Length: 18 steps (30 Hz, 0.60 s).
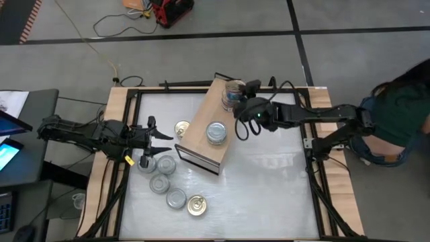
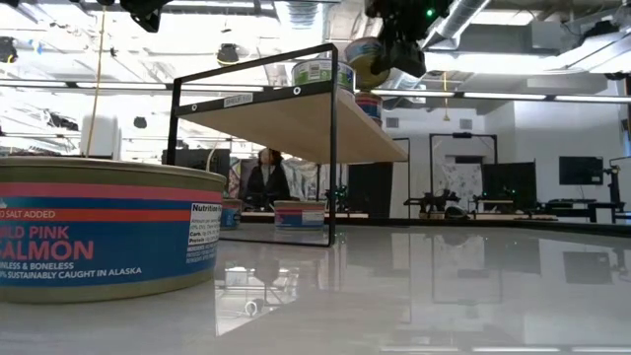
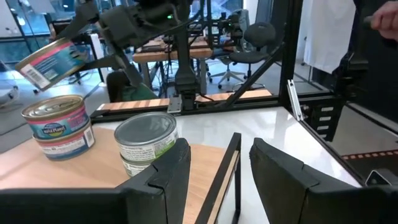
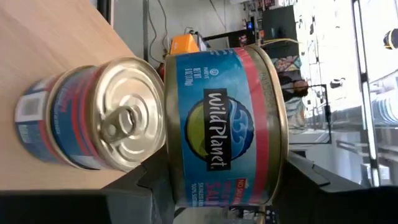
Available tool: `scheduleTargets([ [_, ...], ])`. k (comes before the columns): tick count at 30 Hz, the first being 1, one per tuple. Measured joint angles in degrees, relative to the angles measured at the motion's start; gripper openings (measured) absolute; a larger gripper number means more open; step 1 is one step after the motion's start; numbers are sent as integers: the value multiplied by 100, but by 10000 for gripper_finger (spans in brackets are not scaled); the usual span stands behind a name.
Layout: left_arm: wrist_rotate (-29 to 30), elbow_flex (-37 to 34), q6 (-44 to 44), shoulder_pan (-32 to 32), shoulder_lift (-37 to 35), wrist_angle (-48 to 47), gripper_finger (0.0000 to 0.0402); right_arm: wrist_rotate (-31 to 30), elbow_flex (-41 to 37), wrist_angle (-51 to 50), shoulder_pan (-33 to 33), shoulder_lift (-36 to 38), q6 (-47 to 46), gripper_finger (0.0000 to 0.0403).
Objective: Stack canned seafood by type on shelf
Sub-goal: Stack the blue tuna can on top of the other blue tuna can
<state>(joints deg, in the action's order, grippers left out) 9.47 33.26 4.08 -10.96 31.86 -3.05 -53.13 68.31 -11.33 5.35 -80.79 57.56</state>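
Canned seafood lies in three groups. On the white table (image 1: 269, 195), at the left, about five loose tins (image 1: 168, 183) sit by the left gripper (image 1: 160, 134), which hovers well above them with its fingers (image 3: 165, 177) parted and holding nothing. In the middle stands the shelf (image 1: 201, 131), a plywood box set slantwise on the table, with a green-labelled stack (image 1: 216, 132) near its centre and a blue-and-red stack (image 1: 232, 94) at its far end. To the right, the right gripper (image 1: 243, 111) clamps a blue-and-red salmon tin (image 4: 217, 124) by its flat faces, just beside and slightly above that far stack.

The held tin is slightly tipped: its short axis runs roughly upright, so its lid faces mostly up. From the low view its exact tilt is hard to judge. To place it well, the wrist should roll until the lid is level, centre the tin over the gold pull-tab lid (image 4: 121, 121) below, lower until the rims meet, then release.
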Motion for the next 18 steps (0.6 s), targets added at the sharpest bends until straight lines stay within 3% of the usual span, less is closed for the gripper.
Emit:
scheduleTargets([
  [5, 0, 0, 131, 0, 0, 0, 160, 526, 0, 39, 253, -87, 103, 233],
  [18, 23, 0, 55, 0, -2, -2, 160, 517, 99, 37, 378, -386, 221, 239],
])
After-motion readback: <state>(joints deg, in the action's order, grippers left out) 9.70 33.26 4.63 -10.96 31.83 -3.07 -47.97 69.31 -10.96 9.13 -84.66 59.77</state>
